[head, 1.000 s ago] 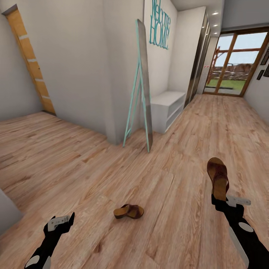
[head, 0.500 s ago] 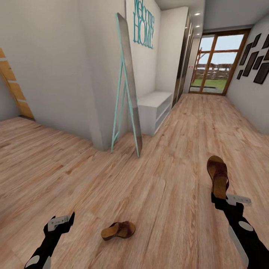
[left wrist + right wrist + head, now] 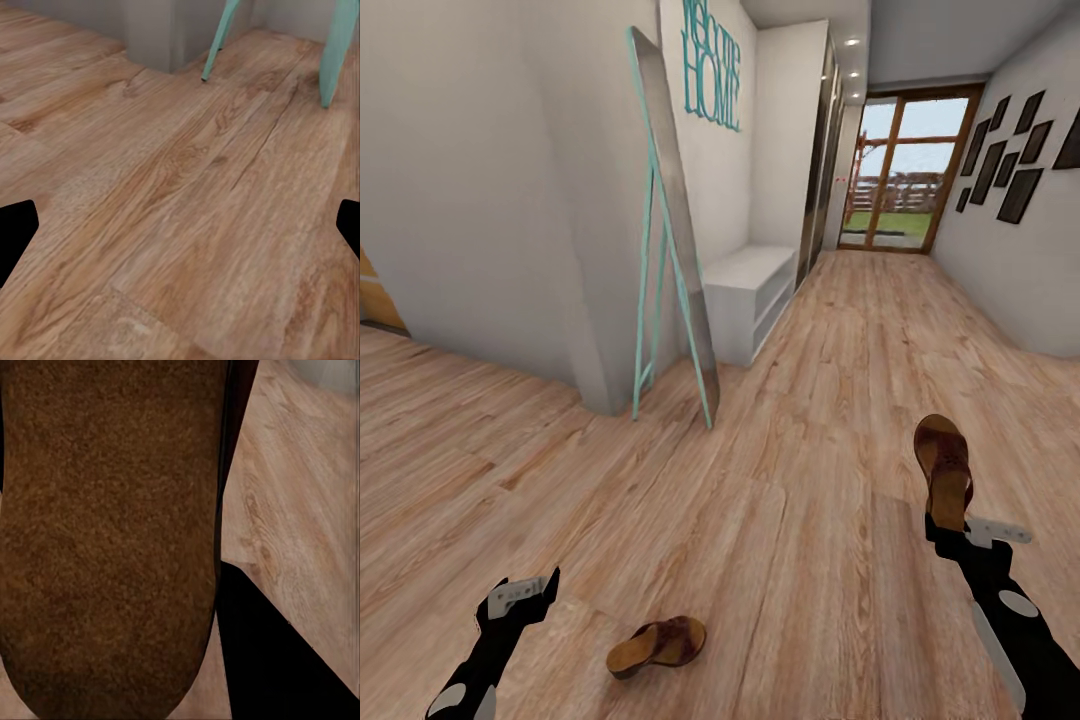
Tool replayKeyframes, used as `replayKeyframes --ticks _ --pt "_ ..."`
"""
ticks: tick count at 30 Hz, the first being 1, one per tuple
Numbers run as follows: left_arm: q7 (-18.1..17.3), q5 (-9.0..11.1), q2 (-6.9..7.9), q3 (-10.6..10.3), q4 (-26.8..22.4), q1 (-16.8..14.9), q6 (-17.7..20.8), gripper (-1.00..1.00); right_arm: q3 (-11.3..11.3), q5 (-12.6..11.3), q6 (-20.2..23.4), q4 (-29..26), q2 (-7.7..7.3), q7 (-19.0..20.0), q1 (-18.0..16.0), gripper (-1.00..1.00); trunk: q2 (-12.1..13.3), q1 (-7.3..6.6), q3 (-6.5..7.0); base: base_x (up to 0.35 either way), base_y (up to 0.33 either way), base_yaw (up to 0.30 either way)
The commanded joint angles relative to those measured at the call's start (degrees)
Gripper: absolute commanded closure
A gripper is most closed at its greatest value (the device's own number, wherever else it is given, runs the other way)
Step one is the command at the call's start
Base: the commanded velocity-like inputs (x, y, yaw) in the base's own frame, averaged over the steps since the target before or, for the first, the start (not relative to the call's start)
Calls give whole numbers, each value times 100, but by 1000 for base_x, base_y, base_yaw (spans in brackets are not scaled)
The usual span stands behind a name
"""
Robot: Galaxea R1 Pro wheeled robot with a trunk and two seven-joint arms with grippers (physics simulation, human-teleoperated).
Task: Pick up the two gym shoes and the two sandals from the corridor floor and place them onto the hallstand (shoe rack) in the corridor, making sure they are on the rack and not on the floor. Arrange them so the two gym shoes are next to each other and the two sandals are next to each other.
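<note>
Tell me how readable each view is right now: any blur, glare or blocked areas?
Head view: evenly lit and sharp nearby, with wide-angle slant on the walls and a bright glass door at the far end. Left wrist view: soft, slightly blurred floor, no glare. Right wrist view: the held sandal sits very close, a fuzzy brown mass blocking most of the picture.

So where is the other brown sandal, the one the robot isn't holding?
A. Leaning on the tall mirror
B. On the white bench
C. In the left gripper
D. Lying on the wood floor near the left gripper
D: the loose sandal lies on the wood floor just beside the empty, open left gripper, while the right gripper holds the other sandal up.
</note>
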Motion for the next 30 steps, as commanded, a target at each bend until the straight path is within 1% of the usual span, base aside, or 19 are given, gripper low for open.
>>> replayKeyframes --ticks 1,6,18,30 --pt "-36 -60 -2 48 1 -6 -28 -100 10 -70 10 -6 -1 -24 -3 100 -2 -1 -4 3 0 -114" --pt "-40 -60 3 49 -4 -6 -33 -100 10 -68 10 -6 -1 -24 -3 100 -2 -1 -2 -74 67 -39" --pt "-36 -57 4 56 -5 -6 -25 -100 10 -66 10 2 -1 -24 -3 100 -2 -1 -2 -189 182 -8" --pt "-44 -51 4 57 -6 -6 -33 -100 10 -66 10 13 -8 -24 -3 100 -2 -1 -2 -8 9 -244"
